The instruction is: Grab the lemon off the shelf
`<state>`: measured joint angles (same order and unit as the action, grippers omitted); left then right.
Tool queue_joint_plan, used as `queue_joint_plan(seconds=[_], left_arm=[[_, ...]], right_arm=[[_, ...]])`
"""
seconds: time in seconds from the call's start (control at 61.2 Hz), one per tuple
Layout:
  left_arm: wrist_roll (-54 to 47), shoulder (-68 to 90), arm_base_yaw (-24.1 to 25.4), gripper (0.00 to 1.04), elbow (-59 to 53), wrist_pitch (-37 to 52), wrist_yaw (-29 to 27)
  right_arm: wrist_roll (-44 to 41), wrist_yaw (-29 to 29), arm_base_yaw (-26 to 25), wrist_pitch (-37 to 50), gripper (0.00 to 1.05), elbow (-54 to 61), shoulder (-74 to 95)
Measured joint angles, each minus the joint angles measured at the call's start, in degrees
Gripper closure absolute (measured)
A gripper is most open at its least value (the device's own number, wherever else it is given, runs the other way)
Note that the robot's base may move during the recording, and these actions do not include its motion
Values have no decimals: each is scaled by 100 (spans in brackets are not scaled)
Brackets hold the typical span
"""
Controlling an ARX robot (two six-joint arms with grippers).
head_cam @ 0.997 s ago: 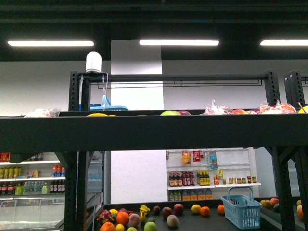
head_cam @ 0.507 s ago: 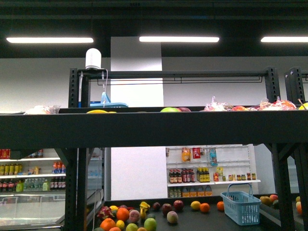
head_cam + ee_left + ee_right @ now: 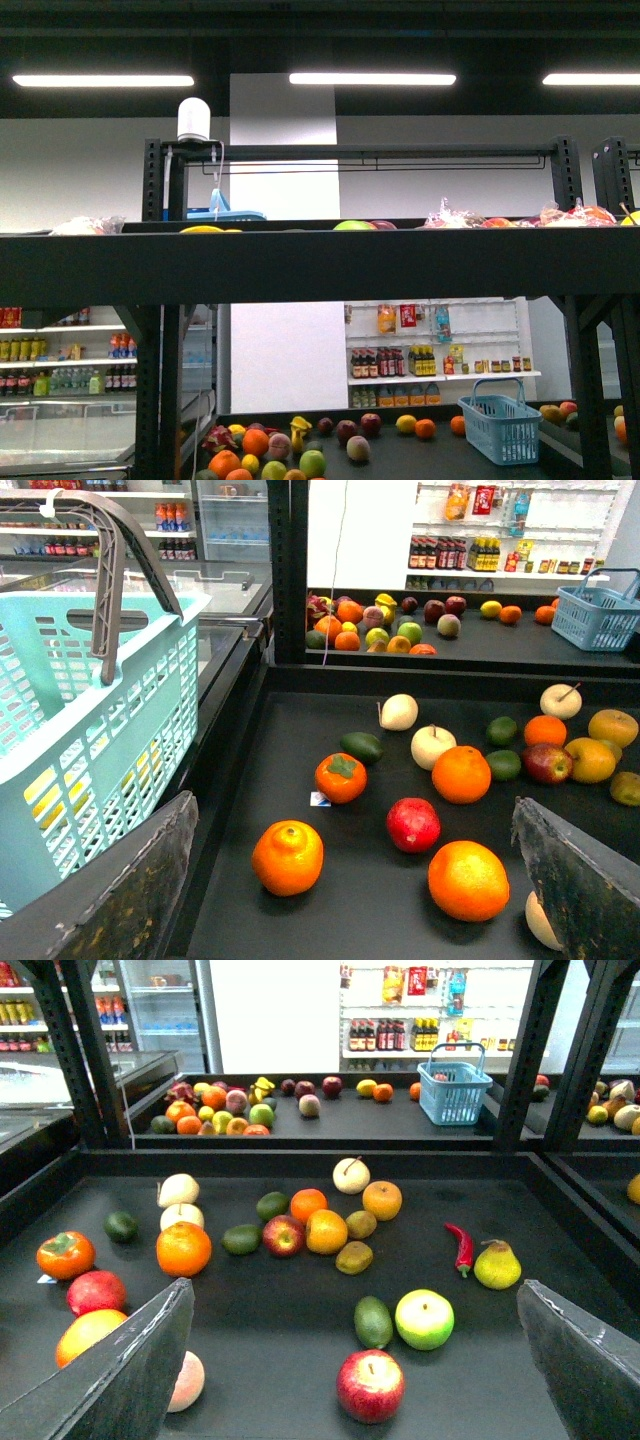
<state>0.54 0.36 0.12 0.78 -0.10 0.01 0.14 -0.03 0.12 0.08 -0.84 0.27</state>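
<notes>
The black shelf (image 3: 320, 266) fills the front view, and its thick lip hides the tier behind it. I cannot single out the lemon. One bright yellow rounded fruit (image 3: 367, 1087) lies on the farther rack, also in the front view (image 3: 406, 424). A yellow top (image 3: 202, 229) peeks over the upper lip. My left gripper (image 3: 350, 900) is open above the dark tier (image 3: 290, 770), between two oranges (image 3: 288, 856) (image 3: 468, 880). My right gripper (image 3: 355, 1380) is open over a red apple (image 3: 370, 1385) on the same tier (image 3: 280, 1310).
A teal basket (image 3: 80, 730) with yellow items inside stands close beside the left gripper. Mixed fruit, a red chilli (image 3: 461, 1248) and a yellow pear (image 3: 497, 1265) are scattered on the tier. Black uprights (image 3: 525, 1050) frame it. A blue basket (image 3: 501, 431) sits on the far rack.
In the front view the shelf lip and ceiling lights have shifted slightly upward. More of the fruit on the far rack shows at the bottom.
</notes>
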Motion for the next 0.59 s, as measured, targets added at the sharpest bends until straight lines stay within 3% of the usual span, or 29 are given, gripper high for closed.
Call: queue_joint_plan(seconds=[0.589], left_arm=[[0,0,0,8,0,0,0]], right_arm=[[0,0,0,0,7,0,0]])
